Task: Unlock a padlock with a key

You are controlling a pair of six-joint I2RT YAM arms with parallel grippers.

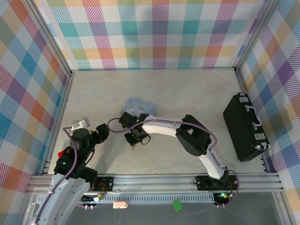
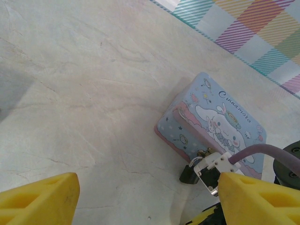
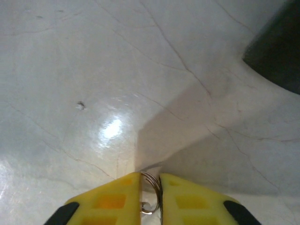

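Note:
A small dark padlock (image 2: pixel 190 174) with a pale shackle hangs at the latch of the pale-blue cartoon tin (image 2: pixel 215 126), resting on the table. My right gripper (image 3: pixel 151 199) is shut on the key (image 3: pixel 152 187); its wire ring and a bit of metal show between the yellow fingers, and the blade is hidden. From above, this gripper (image 1: pixel 133 141) hovers just in front of the tin (image 1: pixel 139 105). My left gripper (image 2: pixel 149 201) stands open with nothing between its fingers, left of the padlock, and sits at the table's left front (image 1: pixel 101 133).
A big black case (image 1: pixel 244 127) lies at the right wall. The right arm (image 1: pixel 187 133) arches across the table's middle with its purple cable. Plaid walls close in the pale marble table (image 1: pixel 187 89). A dark blurred shape (image 3: pixel 276 61) sits at the right wrist view's upper right.

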